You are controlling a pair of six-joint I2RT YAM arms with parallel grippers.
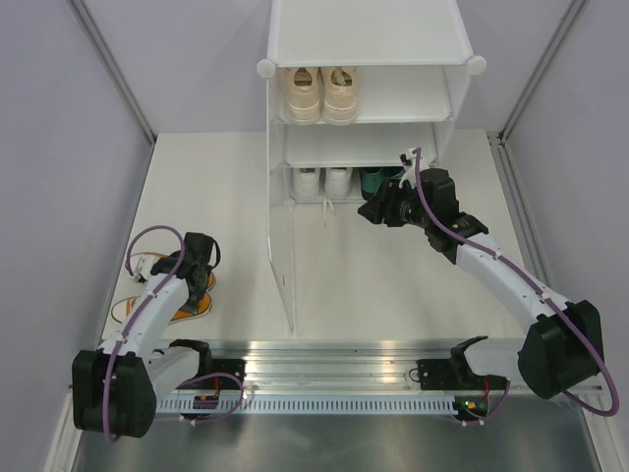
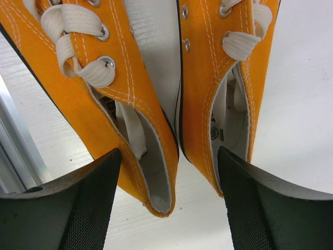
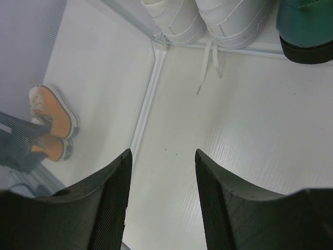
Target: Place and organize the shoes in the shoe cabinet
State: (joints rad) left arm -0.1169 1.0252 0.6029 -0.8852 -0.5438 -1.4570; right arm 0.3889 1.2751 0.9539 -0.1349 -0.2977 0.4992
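White table [image 1: 393, 285], seemingly lilac walls [image 1: 49, 147]

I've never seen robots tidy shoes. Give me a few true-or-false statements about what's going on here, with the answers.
1. The orange sneakers are in the shoe cabinet. False: they lie on the table, left of it.
2. The cream sneakers stand on a higher tier than the white sneakers. True.
3. The right fingers grip a green heel. False: they are open and empty; the green heels sit on the bottom tier beside the white sneakers.
4. The left fingers are open above the orange sneakers. True.
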